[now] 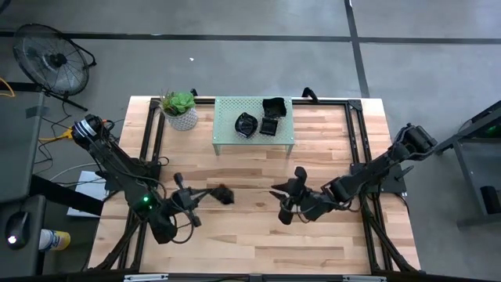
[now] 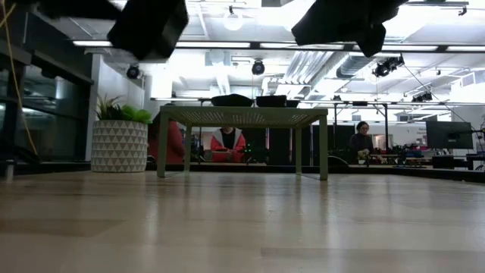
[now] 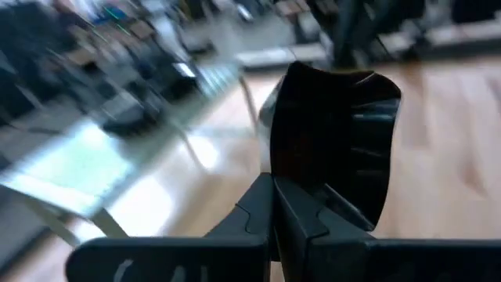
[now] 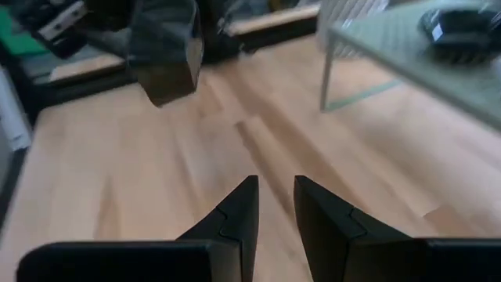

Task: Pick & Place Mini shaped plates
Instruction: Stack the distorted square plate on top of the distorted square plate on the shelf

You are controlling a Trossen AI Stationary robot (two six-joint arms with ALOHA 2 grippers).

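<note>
A: Mini shaped plate [image 1: 223, 194], high view: our left gripper [image 1: 205, 193] pinches it above the table [image 1: 250, 235], short of the green stand [image 1: 227, 141].

B: Left wrist view: plate [image 3: 333, 141] clamped. Right wrist view: right gripper [image 4: 274, 207] slightly parted, empty. Next we judge carrying onto the stand.

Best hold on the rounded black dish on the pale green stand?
The rounded black dish: pinch its raised rim from above, on the side away from the square black dishes; it lies flat, shallow edge up. Open right gripper is free.

Plates [image 1: 260, 122] on stand [image 1: 227, 139], behind claws.
</note>
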